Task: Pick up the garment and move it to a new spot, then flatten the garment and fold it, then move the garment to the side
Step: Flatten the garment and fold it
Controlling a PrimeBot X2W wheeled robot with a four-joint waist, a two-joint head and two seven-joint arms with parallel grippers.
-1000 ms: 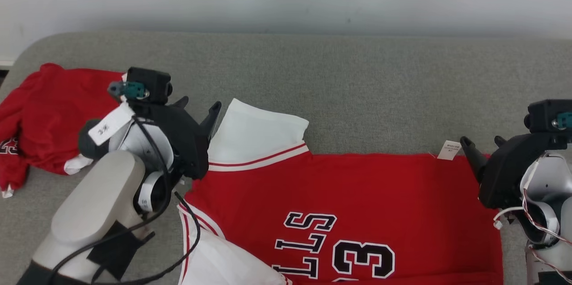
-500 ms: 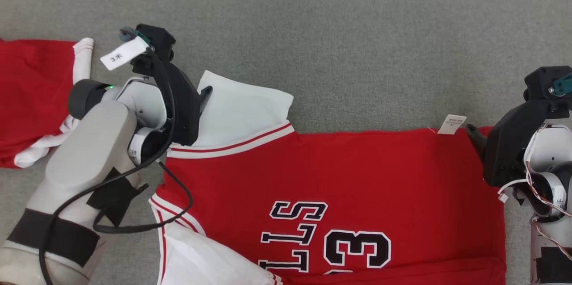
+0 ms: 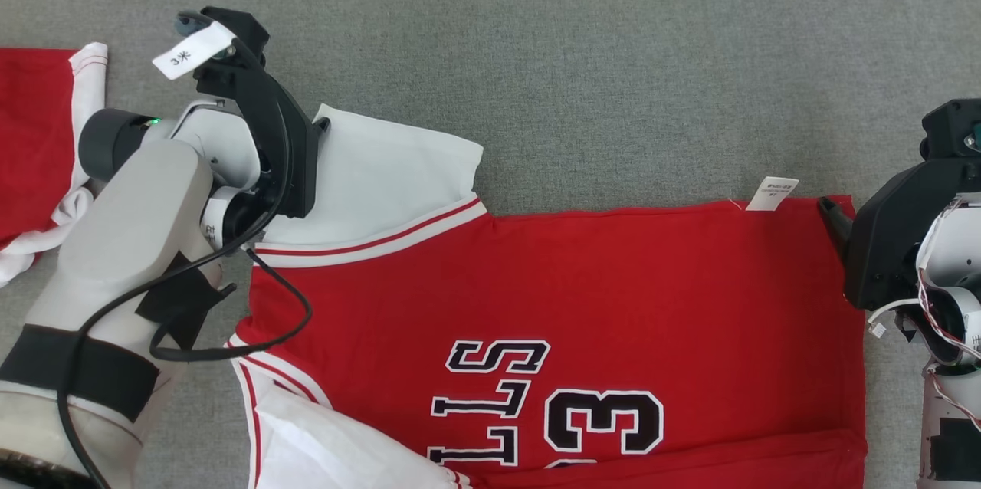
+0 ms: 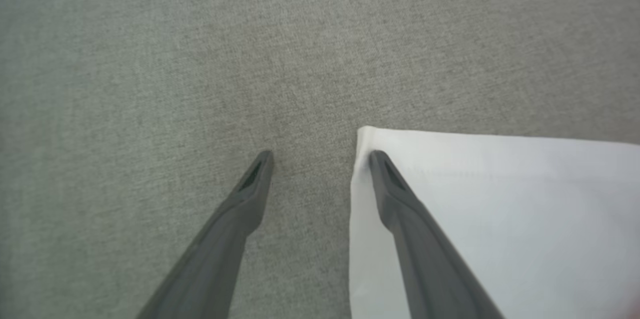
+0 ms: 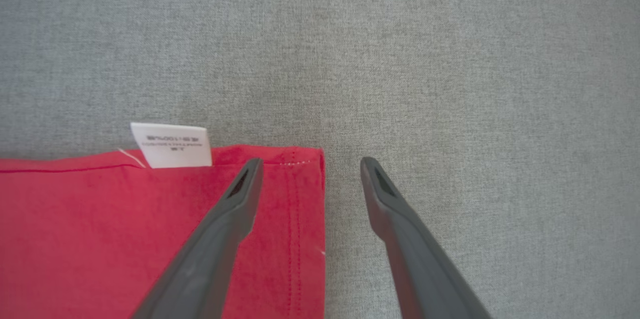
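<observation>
Head view: red-and-white jersey flat on grey fabric surface — left gripper and right gripper released, empty, at its far corners — folding begun.

Before me stretches a grey woven surface. A red jersey lies flat on it, black-and-white lettering and numerals facing up, its white sleeve laid out on the cloth toward my left. A small white tag pokes from its far edge onto the grey. Well to my left, a second red garment with white trim lies apart from it.
</observation>
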